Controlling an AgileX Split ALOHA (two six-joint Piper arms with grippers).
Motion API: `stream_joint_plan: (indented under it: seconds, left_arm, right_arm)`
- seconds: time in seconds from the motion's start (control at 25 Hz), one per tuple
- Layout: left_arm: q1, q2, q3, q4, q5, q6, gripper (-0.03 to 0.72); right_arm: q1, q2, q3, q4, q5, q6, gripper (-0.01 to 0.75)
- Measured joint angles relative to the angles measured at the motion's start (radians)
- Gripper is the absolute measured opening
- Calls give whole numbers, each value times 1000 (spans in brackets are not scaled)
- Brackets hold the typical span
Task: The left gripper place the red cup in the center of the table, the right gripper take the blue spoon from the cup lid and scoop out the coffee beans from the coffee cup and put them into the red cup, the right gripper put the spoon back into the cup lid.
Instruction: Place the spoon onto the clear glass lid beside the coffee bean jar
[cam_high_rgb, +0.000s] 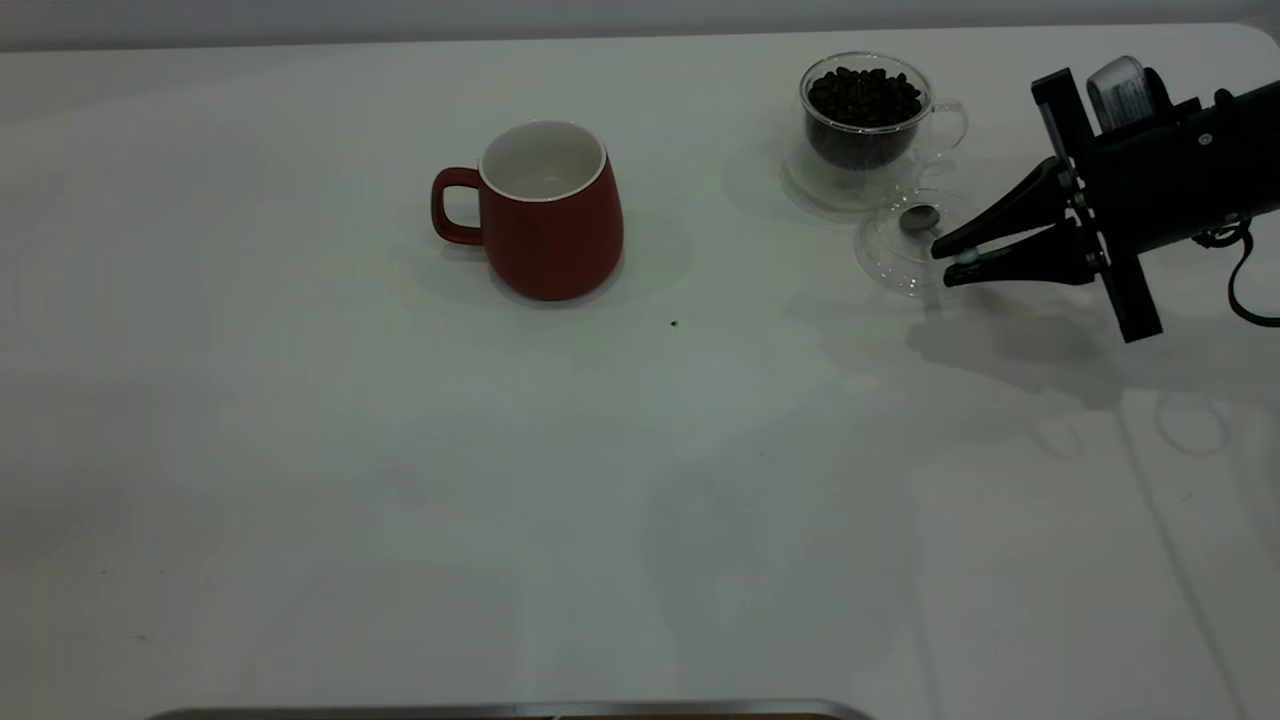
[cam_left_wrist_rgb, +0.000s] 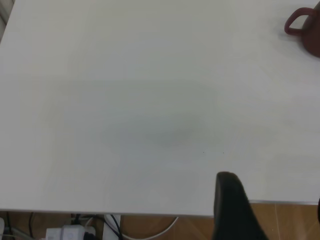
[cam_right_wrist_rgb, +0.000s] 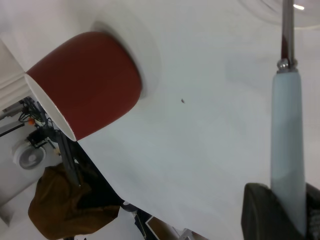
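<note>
The red cup (cam_high_rgb: 550, 212) stands upright and empty near the middle of the table (cam_high_rgb: 300, 450), handle toward the left arm's side. The coffee cup (cam_high_rgb: 866, 125), heaped with coffee beans (cam_high_rgb: 864, 97), stands at the far right. Just in front of it lies the cup lid (cam_high_rgb: 880, 262), with the blue spoon's metal bowl (cam_high_rgb: 919, 218) over it. My right gripper (cam_high_rgb: 950, 265) is shut on the blue spoon's handle (cam_right_wrist_rgb: 287, 150). The left gripper (cam_left_wrist_rgb: 274, 210) hangs open over the table's edge, far from the red cup (cam_left_wrist_rgb: 305, 27).
One stray bean (cam_high_rgb: 674, 323) lies on the table in front of the red cup and to its right. A metal strip (cam_high_rgb: 500, 712) runs along the near edge. Cables and a power strip (cam_left_wrist_rgb: 65, 232) lie on the floor beyond the table's edge.
</note>
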Motion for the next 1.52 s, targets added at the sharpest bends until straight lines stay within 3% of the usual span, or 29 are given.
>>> stream_joint_plan:
  seconds: [0.56, 0.88, 1.52]
  left_arm:
    - [0, 0, 0, 0, 0, 2, 467]
    - [0, 0, 0, 0, 0, 2, 467]
    - [0, 0, 0, 0, 0, 0, 467]
  right_arm:
    - [10, 59, 0, 18, 19, -3, 126]
    - [11, 59, 0, 126, 112, -94, 126]
    - [11, 113, 0, 176, 168, -98, 126]
